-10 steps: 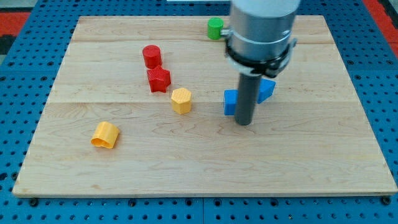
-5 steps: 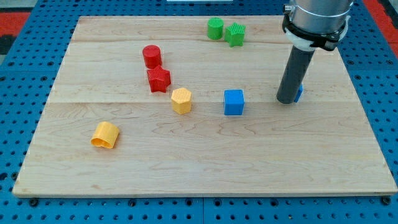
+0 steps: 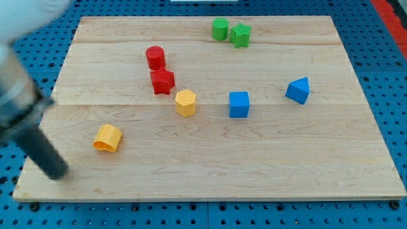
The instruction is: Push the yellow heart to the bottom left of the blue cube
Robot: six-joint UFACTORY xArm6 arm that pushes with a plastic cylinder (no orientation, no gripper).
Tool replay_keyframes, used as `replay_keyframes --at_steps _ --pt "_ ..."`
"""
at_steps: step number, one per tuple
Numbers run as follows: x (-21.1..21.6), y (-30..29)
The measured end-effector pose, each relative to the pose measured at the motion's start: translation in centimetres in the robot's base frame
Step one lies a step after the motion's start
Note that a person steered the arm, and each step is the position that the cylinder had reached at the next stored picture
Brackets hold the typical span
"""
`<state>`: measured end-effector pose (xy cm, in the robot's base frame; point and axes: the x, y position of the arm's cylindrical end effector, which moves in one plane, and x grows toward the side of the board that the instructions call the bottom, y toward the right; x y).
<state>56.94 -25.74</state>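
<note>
The yellow heart (image 3: pixel 107 138) lies at the board's lower left. The blue cube (image 3: pixel 239 104) sits right of centre, far to the heart's right and a little higher. My tip (image 3: pixel 57 173) is at the lower left of the board, blurred by motion, a short way left of and below the yellow heart, not touching it.
A yellow hexagon (image 3: pixel 185 102) lies between heart and cube. A red star (image 3: pixel 162 81) and red cylinder (image 3: pixel 155 58) sit above it. A blue triangular block (image 3: pixel 298 90) lies right of the cube. A green cylinder (image 3: pixel 220 28) and green star (image 3: pixel 240 34) are at the top.
The rod has swept from beside the blue triangular block at the right across to the lower left corner. The blue triangular block ended up right of the cube. The heart has not moved.
</note>
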Motion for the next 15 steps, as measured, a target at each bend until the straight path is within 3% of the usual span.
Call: replay_keyframes --at_steps 1,2,3,4,5,7,8,9,10,12,13,15 --pt "-1.8 0.7" --pt "-1.9 10.2" --pt "-2.0 12.3" --pt "-2.3 3.9" --pt "-4.3 2.5" --pt "-4.3 20.4" --pt "-3.9 17.4" --pt "-5.7 9.9" --pt "-9.1 12.4" --pt "-6.7 24.7" --pt "-5.8 26.2" --pt "-13.1 12.1"
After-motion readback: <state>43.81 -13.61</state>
